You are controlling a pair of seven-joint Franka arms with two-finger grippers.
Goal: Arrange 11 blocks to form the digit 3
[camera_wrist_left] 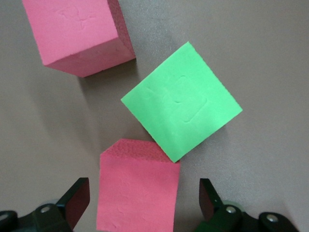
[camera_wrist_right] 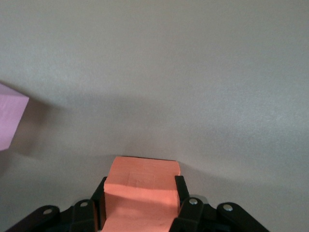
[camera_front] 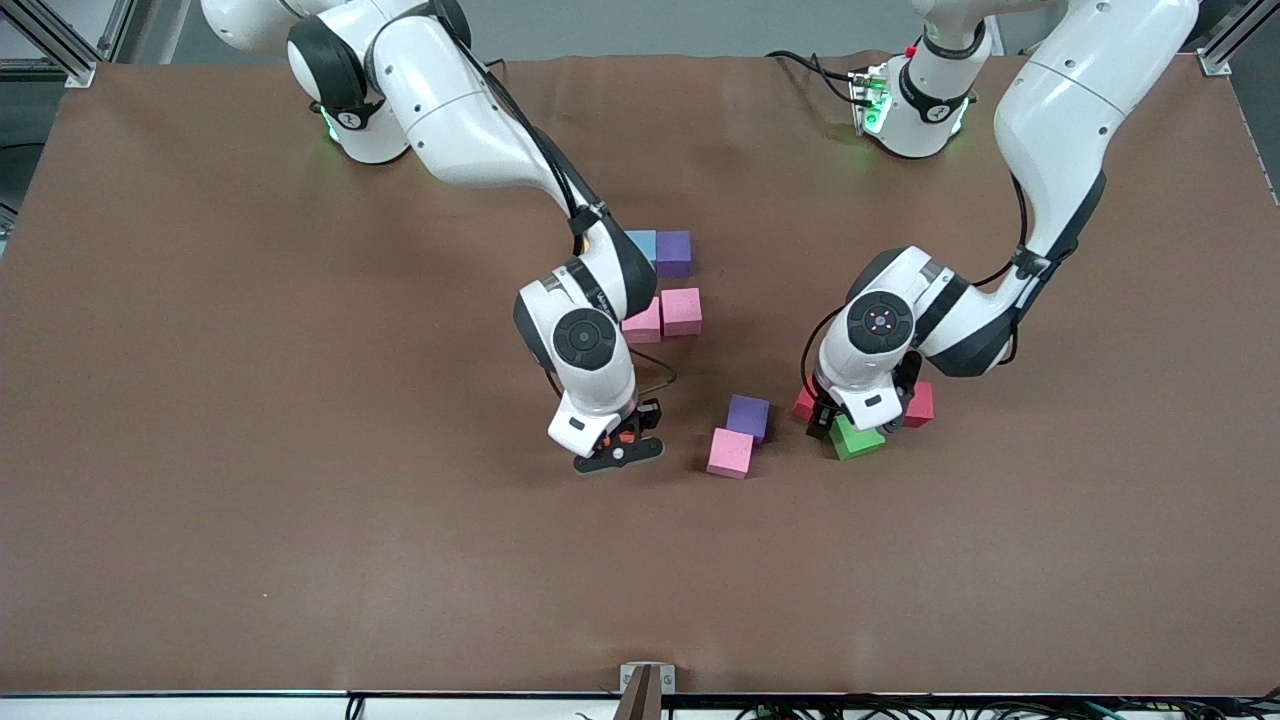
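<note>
Right gripper (camera_front: 618,447) clamps the orange block (camera_wrist_right: 140,193), held over bare table at about 9 o'clock from the loose pink block (camera_front: 731,452); likely carrying it toward the figure. Left gripper (camera_wrist_left: 140,208), jaws spread wide, sits low over a red block (camera_wrist_left: 137,193), probably lining up a grasp. Green cube (camera_wrist_left: 181,106) touches that block's corner and may get nudged. Second red block (camera_wrist_left: 77,34) lies apart. Purple block (camera_front: 748,415) touches the pink one. Cluster at 12 o'clock: blue (camera_front: 642,243), purple, two pink; the 3 is barely begun.
</note>
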